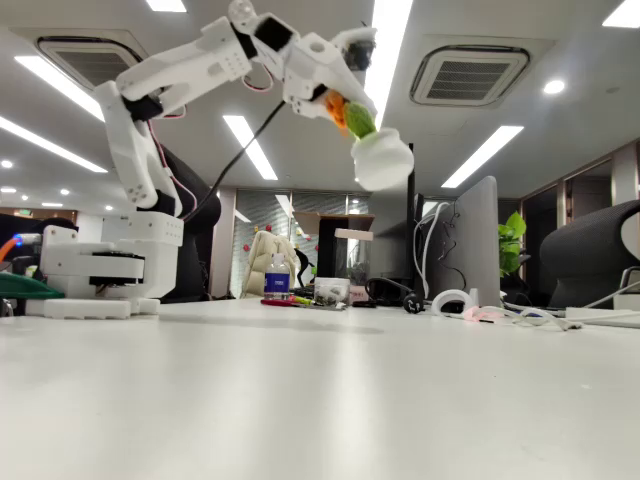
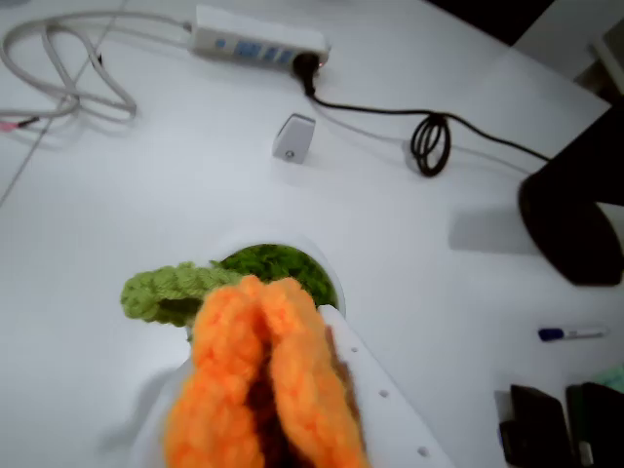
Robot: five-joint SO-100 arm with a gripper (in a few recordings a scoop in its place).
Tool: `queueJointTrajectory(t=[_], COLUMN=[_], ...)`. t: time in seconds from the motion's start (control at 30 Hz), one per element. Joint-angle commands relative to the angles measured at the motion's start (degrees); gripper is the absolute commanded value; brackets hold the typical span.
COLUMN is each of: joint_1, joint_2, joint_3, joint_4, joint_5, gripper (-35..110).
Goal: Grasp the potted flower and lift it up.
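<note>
One thing mattered from my remote seat: the potted flower (image 2: 255, 375) sat right under the wrist camera, at about six o'clock in that view, its orange petals squeezed into a narrow fold. I read that fold as the mark of the grip, since the tool (image 1: 340, 100) was closed on the crocheted head rather than on the pot. A white finger (image 2: 380, 400) lay along the petals at five o'clock, touching them. Green leaf and green yarn soil showed just beyond, with the pot rim around them.

In the fixed view the white pot (image 1: 383, 158) hung tilted below the tool, at roughly one o'clock in the frame, well clear of the counter (image 1: 320, 400). It hung askew, I judged, because only the soft flower was held. By my judgement the lift was largely done.

Farther off on the counter, at twelve o'clock in the wrist view, lay a power strip (image 2: 258, 39), and a coiled black cable (image 2: 429, 141) at two o'clock.
</note>
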Motion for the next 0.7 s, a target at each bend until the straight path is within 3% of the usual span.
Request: queueJointTrajectory(t=[0.0, 0.4, 0.67], joint_1=[1.0, 1.7, 3.4], joint_2=[13.2, 45.4, 53.5], joint_3=[3.3, 13.7, 13.8], joint_4=[0.3, 1.5, 10.9], joint_5=[0.4, 3.0, 0.3], gripper=[0, 0, 0])
